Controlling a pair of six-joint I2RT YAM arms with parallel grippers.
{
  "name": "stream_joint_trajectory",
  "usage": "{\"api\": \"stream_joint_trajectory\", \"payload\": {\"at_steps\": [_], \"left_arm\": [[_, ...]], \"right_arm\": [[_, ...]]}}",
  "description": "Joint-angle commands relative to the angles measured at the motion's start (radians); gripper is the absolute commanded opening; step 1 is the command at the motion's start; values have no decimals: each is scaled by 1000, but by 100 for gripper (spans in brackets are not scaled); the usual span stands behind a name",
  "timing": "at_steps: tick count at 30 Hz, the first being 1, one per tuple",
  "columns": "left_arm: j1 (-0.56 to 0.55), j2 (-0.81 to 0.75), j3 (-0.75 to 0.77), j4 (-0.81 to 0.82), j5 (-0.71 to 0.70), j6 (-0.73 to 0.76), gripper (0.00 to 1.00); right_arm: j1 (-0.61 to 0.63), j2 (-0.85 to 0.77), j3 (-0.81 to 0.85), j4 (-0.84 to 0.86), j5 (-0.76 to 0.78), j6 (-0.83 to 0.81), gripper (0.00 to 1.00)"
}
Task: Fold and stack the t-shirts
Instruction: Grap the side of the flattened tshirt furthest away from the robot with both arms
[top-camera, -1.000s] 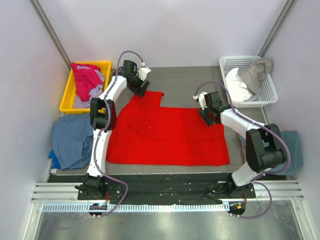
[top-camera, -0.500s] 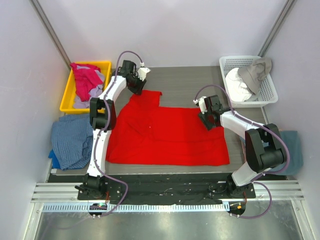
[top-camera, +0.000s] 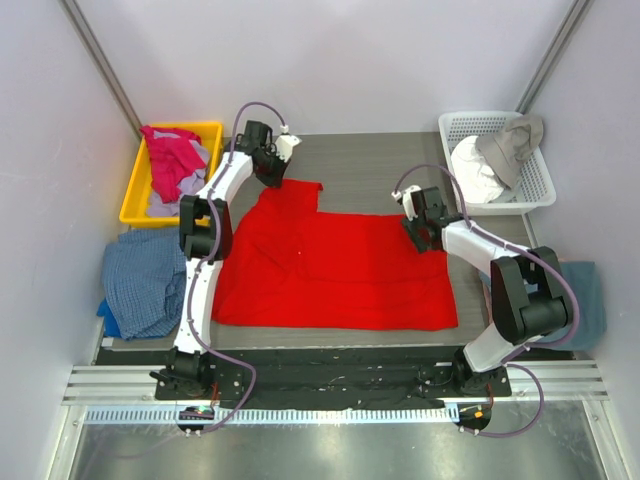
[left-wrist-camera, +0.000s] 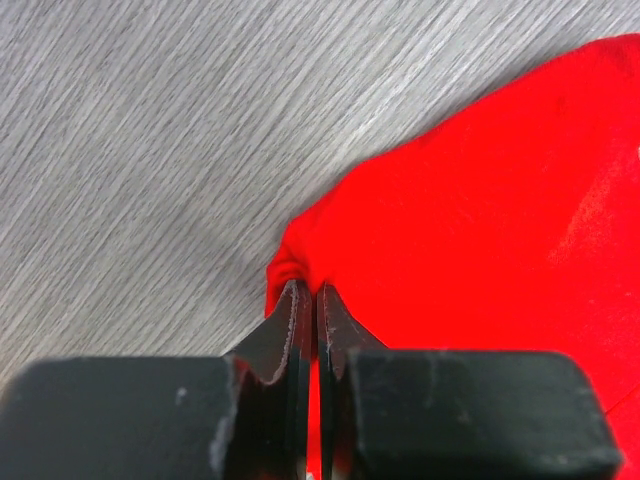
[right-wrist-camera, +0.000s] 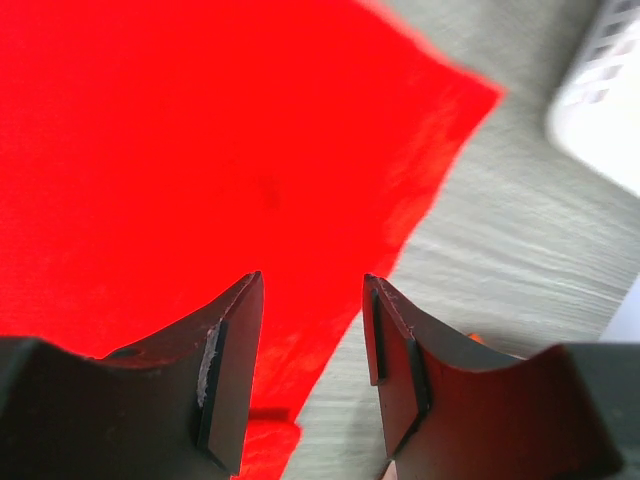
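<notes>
You have a grey wood-grain table (top-camera: 370, 180) with the red t-shirt (top-camera: 330, 270) spread flat on it. Left of that shirt sit a yellow bin (top-camera: 205, 127) and a blue checked cloth (top-camera: 140, 280), which seems to overhang the edge. Right of the shirt sits a white basket (top-camera: 540, 190).

Far strip: between the yellow bin (top-camera: 130, 205) and the white basket (top-camera: 540, 178) you have bare table (top-camera: 370, 160) to pass over.
Centre: the red t-shirt (top-camera: 330, 270) lies flat, so you can cross above it.
Left side: the left arm (top-camera: 205, 220) runs along the shirt's left edge, barring your way from the blue checked cloth (top-camera: 145, 280); the left gripper (left-wrist-camera: 309, 290) is pinched on the far hem.
Right side: the right arm (top-camera: 490, 260) reaches the shirt's far right corner, and the right gripper (right-wrist-camera: 312, 282) hangs there with its jaws apart, near the basket.
Right edge: a teal cloth (top-camera: 592, 300) lies beyond that arm.
</notes>
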Motion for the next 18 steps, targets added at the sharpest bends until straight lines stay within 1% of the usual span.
{"api": "stream_joint_trajectory", "payload": {"at_steps": [1, 9, 13, 18], "left_arm": [[3, -71, -45, 28, -4, 21, 0], [-10, -104, -114, 36, -12, 39, 0], [-14, -117, -137, 36, -12, 50, 0], [-19, -125, -162, 34, -16, 64, 0]], "right_arm": [[-64, 44, 110, 96, 19, 62, 51], [-138, 178, 256, 80, -82, 82, 52], [-190, 239, 333, 23, -167, 108, 55], [-243, 308, 391, -11, -226, 139, 55]]}}
